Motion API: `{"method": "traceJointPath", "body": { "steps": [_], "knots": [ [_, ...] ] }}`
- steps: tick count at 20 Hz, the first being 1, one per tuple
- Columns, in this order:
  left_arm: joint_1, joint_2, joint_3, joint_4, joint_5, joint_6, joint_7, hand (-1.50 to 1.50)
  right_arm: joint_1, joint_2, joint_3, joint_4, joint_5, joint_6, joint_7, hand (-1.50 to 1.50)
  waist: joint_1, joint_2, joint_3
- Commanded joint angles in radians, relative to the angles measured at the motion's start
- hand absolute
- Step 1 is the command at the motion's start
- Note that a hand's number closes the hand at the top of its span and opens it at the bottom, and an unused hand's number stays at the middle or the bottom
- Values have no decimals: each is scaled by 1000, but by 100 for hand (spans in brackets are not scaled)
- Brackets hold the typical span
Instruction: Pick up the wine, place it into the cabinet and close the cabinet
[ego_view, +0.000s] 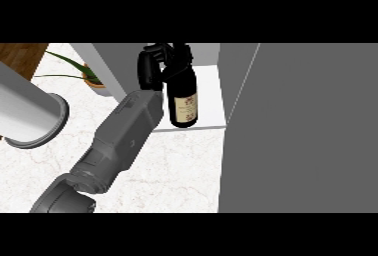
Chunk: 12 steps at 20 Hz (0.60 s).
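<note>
Partly hidden bottle (183, 95) neck behind curled left hand (151, 65) fingers

Premises present as a domestic kitchen: white marbled counter (170, 165), grey cabinet (310, 130) with white interior shelf, potted plant (87, 75) at the rear, wood flooring (21, 56) beyond.

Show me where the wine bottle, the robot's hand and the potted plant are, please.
wine bottle (184, 106): head view, on its pale label.
hand (150, 67): head view, on the black fingers beside the bottle's neck.
potted plant (97, 83): head view, on the pot's rim.
</note>
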Motion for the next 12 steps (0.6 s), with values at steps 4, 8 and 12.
{"method": "traceJointPath", "body": {
  "steps": [4,8,12],
  "knots": [
    [10,24,20,71,-7,4,-28,150,31,0,23,-119,-52,-5,55,-150,-1,8,-5],
    [46,9,17,104,-25,28,-66,-150,18,16,-2,-35,-36,-3,-16,-150,0,14,-5],
    [-8,23,7,122,-46,61,-29,-150,15,-24,-59,-76,-104,12,18,-150,-12,14,-5]
  ]
}}
